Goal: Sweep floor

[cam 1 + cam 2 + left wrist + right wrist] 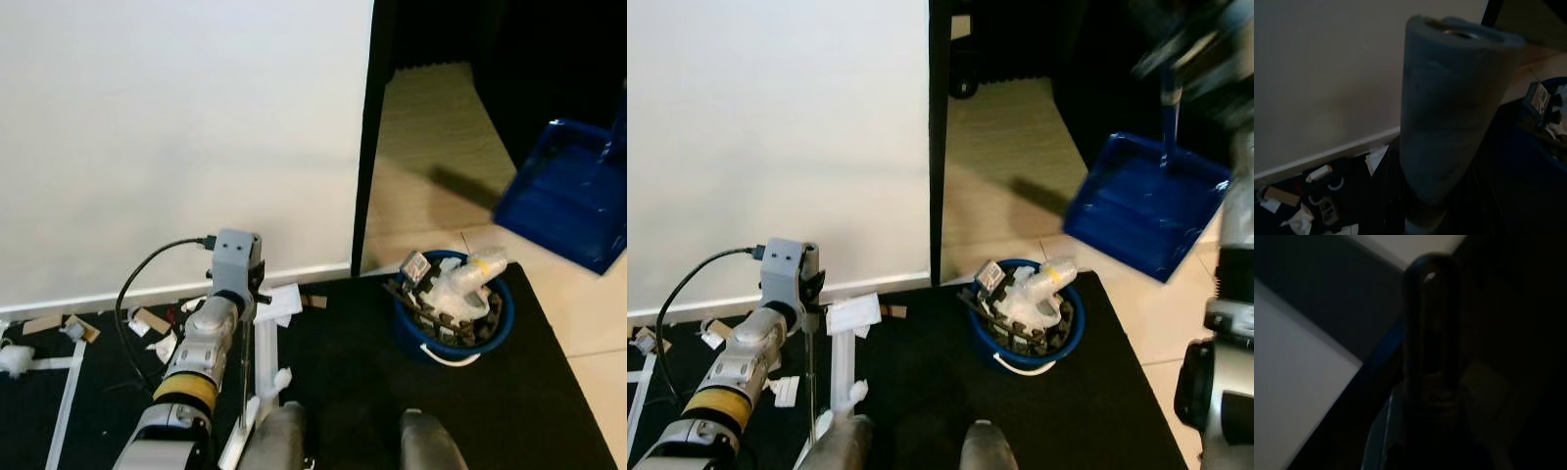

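right hand (1172, 76): clamped on blue plastic dustpan (1141, 208), raised far right above round blue bin (1024, 311) | left hand (237, 284): on grey broom handle (1449, 112), grip unclear

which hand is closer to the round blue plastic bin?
Left. Right hand holds the blue dustpan above the round blue plastic bin; left hand grips the broom closer to the bin.

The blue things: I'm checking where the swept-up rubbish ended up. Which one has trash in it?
The round blue bucket standing on the black mat, heaped with wrappers and scraps. The blue dustpan, held up in the air to its right, looks empty.
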### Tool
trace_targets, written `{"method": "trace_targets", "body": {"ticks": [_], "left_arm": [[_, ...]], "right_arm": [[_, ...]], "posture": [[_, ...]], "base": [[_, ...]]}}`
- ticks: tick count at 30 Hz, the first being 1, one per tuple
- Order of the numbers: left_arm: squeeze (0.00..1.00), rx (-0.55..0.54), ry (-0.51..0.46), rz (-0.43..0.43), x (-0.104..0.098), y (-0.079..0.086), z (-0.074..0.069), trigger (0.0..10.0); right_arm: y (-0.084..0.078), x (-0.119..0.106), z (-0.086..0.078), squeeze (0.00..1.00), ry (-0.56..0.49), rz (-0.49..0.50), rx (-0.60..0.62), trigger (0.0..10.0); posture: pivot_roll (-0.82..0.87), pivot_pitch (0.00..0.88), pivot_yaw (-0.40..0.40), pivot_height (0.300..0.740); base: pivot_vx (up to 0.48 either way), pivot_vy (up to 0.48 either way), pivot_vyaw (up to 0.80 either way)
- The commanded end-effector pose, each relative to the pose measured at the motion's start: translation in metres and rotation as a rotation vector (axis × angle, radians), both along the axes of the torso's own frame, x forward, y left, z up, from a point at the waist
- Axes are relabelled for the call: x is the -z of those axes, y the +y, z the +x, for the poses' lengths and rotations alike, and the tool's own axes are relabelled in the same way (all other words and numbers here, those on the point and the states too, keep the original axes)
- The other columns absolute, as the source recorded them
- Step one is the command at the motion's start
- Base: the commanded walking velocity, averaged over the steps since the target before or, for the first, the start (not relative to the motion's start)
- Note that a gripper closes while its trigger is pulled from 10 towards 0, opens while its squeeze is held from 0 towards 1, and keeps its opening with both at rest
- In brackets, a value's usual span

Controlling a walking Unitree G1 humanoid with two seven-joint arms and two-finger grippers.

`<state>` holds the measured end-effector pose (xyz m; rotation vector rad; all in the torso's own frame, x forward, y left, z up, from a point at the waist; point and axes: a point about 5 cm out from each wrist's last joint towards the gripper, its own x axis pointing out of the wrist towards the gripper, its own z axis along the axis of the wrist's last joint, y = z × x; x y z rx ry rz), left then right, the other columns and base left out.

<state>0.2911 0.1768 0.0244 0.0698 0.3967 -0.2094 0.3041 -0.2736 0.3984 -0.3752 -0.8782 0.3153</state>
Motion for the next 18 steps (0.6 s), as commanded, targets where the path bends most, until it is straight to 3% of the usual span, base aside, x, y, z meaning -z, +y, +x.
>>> {"method": "trace_targets", "body": {"ticks": [1, 4, 6, 11, 14, 18], "left_arm": [[0.0, -0.012, 0.002, -0.003, -0.001, 0.008, 0.001, 10.0], [0.0, -0.034, -0.004, 0.005, -0.003, 0.017, 0.001, 10.0], [0.0, -0.041, -0.004, 0.009, -0.004, 0.021, 0.001, 10.0], [0.0, -0.048, -0.003, 0.022, -0.003, 0.025, 0.0, 10.0], [0.0, -0.056, -0.002, 0.04, -0.003, 0.028, -0.001, 10.0], [0.0, -0.133, -0.048, 0.172, -0.011, 0.047, 0.004, 10.0]], "right_arm": [[-0.013, -0.014, -0.002, 0.0, 0.02, 0.179, -0.066, 10.0], [-0.033, -0.03, -0.002, 0.0, 0.088, 0.357, -0.121, 10.0], [-0.042, -0.033, -0.003, 0.0, 0.138, 0.395, -0.128, 10.0], [-0.042, -0.031, 0.0, 0.0, 0.182, 0.42, -0.153, 10.0], [-0.038, -0.028, 0.002, 0.0, 0.226, 0.415, -0.17, 10.0], [0.005, 0.028, 0.029, 0.0, 0.388, 0.509, -0.303, 10.0]], "posture": [[-0.01, 0.056, 0.032, 0.74], [-0.01, 0.055, 0.03, 0.74], [-0.01, 0.052, 0.028, 0.74], [0.0, 0.049, 0.027, 0.74], [0.0, 0.048, 0.026, 0.74], [0.0, 0.041, 0.021, 0.74]], "base": [[0.0, 0.0, 0.0], [0.0, 0.0, 0.0], [0.0, 0.0, 0.0], [0.0, 0.0, 0.0], [0.0, 0.0, 0.0], [0.0, 0.0, 0.0]]}}
